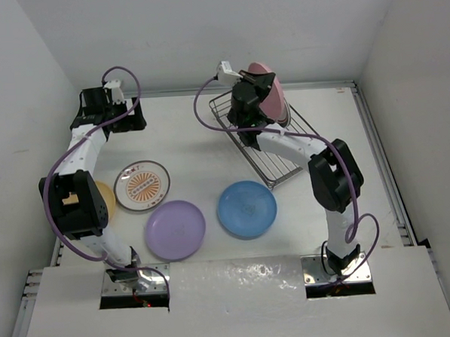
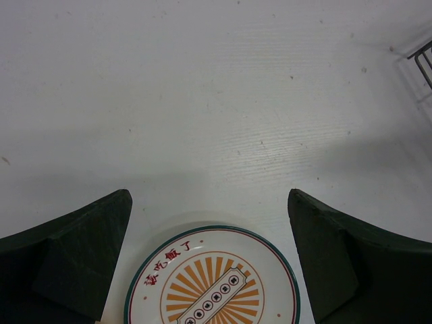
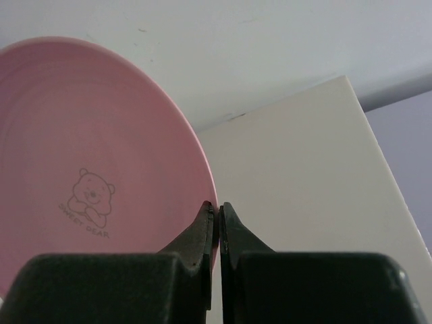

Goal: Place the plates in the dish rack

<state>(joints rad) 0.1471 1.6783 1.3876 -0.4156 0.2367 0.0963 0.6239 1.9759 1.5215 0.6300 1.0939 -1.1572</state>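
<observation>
My right gripper (image 1: 259, 91) is shut on the rim of the pink plate (image 1: 273, 98) and holds it on edge above the far end of the wire dish rack (image 1: 274, 162). In the right wrist view the fingertips (image 3: 208, 219) pinch the pink plate's (image 3: 88, 155) right edge. My left gripper (image 1: 134, 120) is open and empty at the far left, above bare table. In the left wrist view the gripper (image 2: 209, 197) is just beyond the sunburst plate (image 2: 212, 283). The sunburst (image 1: 142, 185), purple (image 1: 175, 229) and blue (image 1: 247, 209) plates lie flat. The yellow-orange plate (image 1: 107, 201) is half hidden under the left arm.
White walls close in the table at the back and both sides. A corner of the rack (image 2: 424, 61) shows at the upper right of the left wrist view. The red-dot plate does not show.
</observation>
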